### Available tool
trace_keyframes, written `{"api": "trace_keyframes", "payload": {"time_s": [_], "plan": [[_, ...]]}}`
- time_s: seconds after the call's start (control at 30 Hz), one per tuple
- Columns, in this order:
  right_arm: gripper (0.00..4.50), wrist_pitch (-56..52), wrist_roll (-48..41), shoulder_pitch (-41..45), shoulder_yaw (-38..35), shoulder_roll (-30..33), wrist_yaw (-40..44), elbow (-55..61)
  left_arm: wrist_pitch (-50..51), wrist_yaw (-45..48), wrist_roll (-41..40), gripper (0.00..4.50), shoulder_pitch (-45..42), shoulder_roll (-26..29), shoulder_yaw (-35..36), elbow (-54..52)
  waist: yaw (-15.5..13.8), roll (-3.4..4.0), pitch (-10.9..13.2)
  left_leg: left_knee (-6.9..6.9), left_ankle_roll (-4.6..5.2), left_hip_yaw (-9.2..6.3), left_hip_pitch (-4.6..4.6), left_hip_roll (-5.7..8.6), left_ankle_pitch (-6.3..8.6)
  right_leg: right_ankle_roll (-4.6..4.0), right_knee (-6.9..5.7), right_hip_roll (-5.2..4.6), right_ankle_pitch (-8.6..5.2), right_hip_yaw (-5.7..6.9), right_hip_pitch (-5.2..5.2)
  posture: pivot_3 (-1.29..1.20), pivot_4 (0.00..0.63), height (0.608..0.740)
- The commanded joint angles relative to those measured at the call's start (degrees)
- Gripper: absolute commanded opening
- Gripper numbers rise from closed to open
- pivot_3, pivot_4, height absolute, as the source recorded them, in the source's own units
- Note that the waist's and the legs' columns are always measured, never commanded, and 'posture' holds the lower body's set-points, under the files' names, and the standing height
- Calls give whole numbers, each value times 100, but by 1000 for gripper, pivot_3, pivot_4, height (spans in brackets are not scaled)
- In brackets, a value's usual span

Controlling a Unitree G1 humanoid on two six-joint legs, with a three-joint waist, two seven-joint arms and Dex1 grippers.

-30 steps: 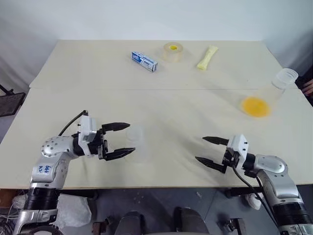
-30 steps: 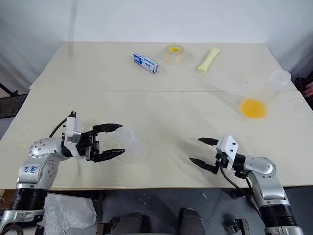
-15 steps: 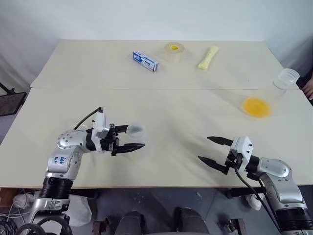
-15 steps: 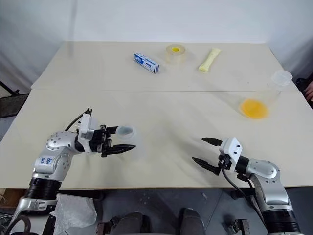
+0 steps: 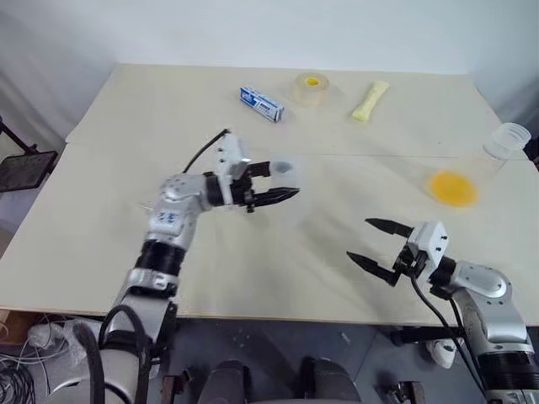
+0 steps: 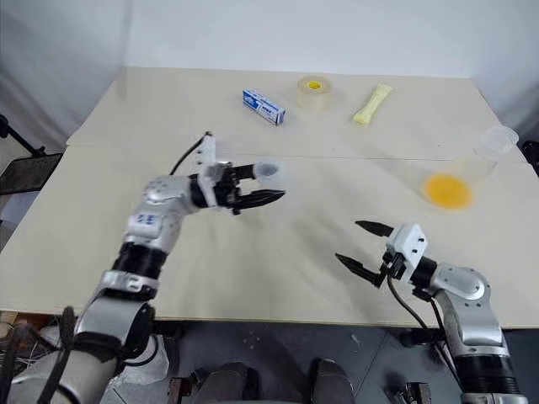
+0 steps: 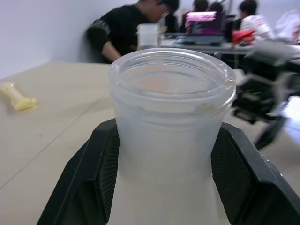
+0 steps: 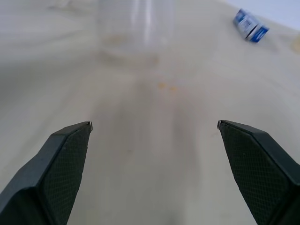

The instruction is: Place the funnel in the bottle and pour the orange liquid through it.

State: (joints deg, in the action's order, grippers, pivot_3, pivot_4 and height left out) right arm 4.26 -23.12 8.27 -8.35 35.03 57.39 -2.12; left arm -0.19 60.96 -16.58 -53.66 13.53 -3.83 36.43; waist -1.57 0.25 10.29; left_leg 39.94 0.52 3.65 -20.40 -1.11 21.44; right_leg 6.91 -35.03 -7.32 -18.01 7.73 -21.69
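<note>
Bottle (image 5: 284, 172) gripped in left gripper (image 5: 276, 182), jaws closed on its sides, lifted above worktop (image 5: 278, 244) at frame centre, mouth empty. Broad bare worktop between the grippers. Right gripper (image 5: 376, 243) lower right, jaws wide open, empty. Orange liquid (image 5: 452, 188) pooled in flask (image 5: 493, 156) at right edge. Blue box (image 5: 261, 103), tape (image 5: 311, 87), yellow packet (image 5: 370, 99) along top; box writing unreadable.

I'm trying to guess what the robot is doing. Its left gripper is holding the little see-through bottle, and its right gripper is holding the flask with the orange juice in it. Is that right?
Not quite. The left gripper does hold the bottle, but the right gripper is open and empty. In the left eye view the flask with the orange liquid stands on the table, away from both grippers.
</note>
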Motion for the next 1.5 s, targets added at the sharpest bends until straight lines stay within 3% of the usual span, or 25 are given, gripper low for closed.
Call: {"api": "trace_keyframes", "payload": {"time_s": [0.03, 0.4, 0.53, 0.63, 1.0, 1.27, 1.4, 1.5], "plan": [[4500, -244, -308, -37, -318, 79, -123, 414, -470, -140, 299, 2474, -342, -198, -51, 630, 8, -1, 1, -2, 0, 0, 0, 0, 0, 0, 0, 0, 0, 1, -2, 0, 150, 740], [4500, -843, -427, -542, -559, 52, -673, 1531, -1130, -83, 963, 2474, -842, -501, -259, 1865, 1, -3, 2, 4, 5, 4, -18, 6, -2, 4, -5, -6, 2, 1, -20, 0, 150, 740], [4500, -949, -442, -617, -591, 60, -800, 1715, -1104, 81, 962, 3696, -858, -543, -243, 1846, -1, -3, 2, 4, 8, 5, -18, 8, -3, 5, -5, -8, 3, 0, -20, 0, 150, 740], [4500, -1006, -426, -609, -602, 67, -891, 1795, -929, 144, 998, 4440, -818, -431, -227, 1644, 1, -3, 2, 4, 9, 4, -23, 11, -3, 6, -6, -10, 3, 0, -25, 0, 150, 740], [4500, -1170, -440, -422, -594, 189, -870, 1747, 415, 470, 495, 4440, -307, 519, 153, -527, 17, -3, 2, 9, 9, -1, -31, 10, -4, 8, -24, -13, 4, -3, -39, 0, 150, 740], [4500, -1290, -478, -250, -597, 346, -674, 1574, 1621, 60, 110, 4440, 789, 1783, 821, -2526, 30, -3, 2, 15, 9, 0, -55, 13, -4, 8, -59, -22, 4, -11, -82, 0, 150, 740], [4500, -1383, -532, -222, -638, 450, -484, 1471, 1703, -328, -86, 4440, 2454, 2574, 2041, -3360, 114, -1, 1, 12, 9, -23, -56, 10, -4, 8, -59, -26, 4, -18, -88, 0, 150, 740], [4500, -1409, -556, -184, -633, 465, -413, 1388, 1720, -686, -261, 4440, 3607, 2686, 2804, -3849, 160, -2, 2, 3, 9, -39, -52, 7, -4, 8, -61, -25, 4, -10, -89, 0, 150, 740]]}}
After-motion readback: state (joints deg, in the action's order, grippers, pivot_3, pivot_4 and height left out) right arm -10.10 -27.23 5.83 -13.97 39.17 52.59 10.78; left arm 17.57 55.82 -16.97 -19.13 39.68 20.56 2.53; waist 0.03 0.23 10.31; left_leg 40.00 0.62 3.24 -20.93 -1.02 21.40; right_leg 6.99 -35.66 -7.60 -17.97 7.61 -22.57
